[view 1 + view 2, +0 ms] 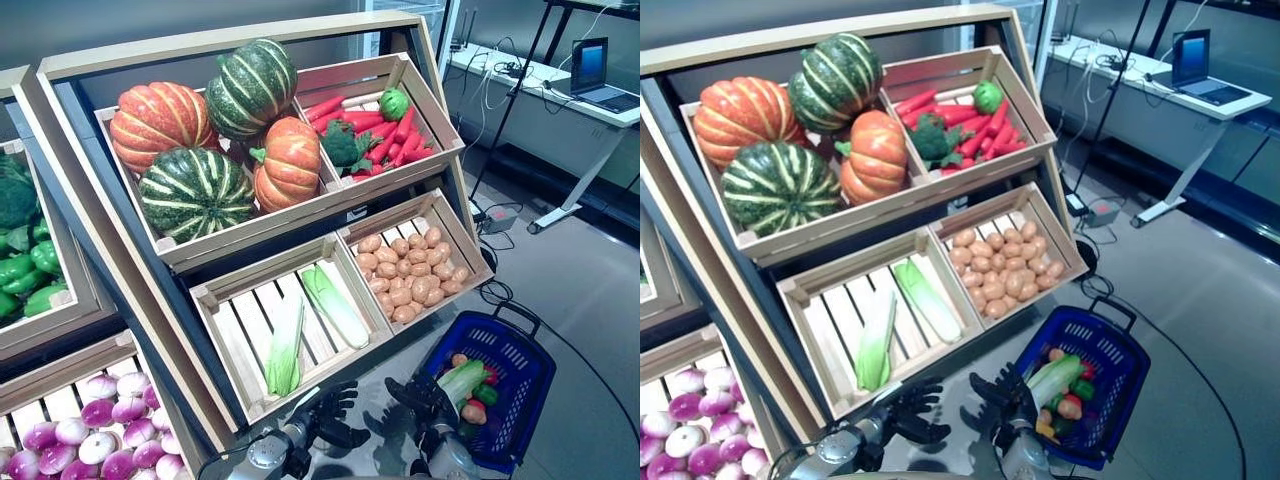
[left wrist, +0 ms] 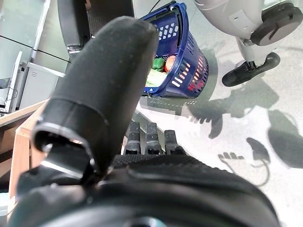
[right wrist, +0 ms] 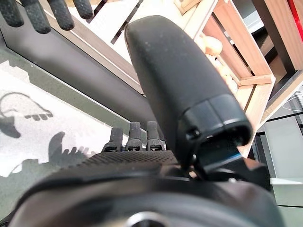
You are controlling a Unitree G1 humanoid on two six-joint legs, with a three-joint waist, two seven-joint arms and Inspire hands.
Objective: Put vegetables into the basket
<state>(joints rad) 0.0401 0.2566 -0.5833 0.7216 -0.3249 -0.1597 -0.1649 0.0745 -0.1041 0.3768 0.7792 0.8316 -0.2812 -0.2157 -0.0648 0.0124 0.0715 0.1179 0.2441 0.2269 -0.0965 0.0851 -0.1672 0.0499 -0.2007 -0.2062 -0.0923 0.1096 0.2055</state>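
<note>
The blue basket (image 1: 520, 385) stands on the floor at the lower right of the wooden stand. In it lie a pale green cabbage-like vegetable (image 1: 460, 383), a green pepper (image 1: 486, 394), a red one and orange-brown round ones. The basket also shows in the left wrist view (image 2: 187, 45). My left hand (image 1: 332, 412) is low in front of the stand, fingers spread, empty. My right hand (image 1: 425, 400) is just left of the basket's rim, fingers straight, empty. Both hands show open in their wrist views (image 2: 149, 137) (image 3: 135, 137).
The wooden stand (image 1: 260, 240) rises right behind both hands, with a slatted crate (image 1: 240, 340) closest above them. A white desk (image 1: 560, 100) with a laptop stands at the far right. Grey floor (image 1: 590, 290) lies around the basket.
</note>
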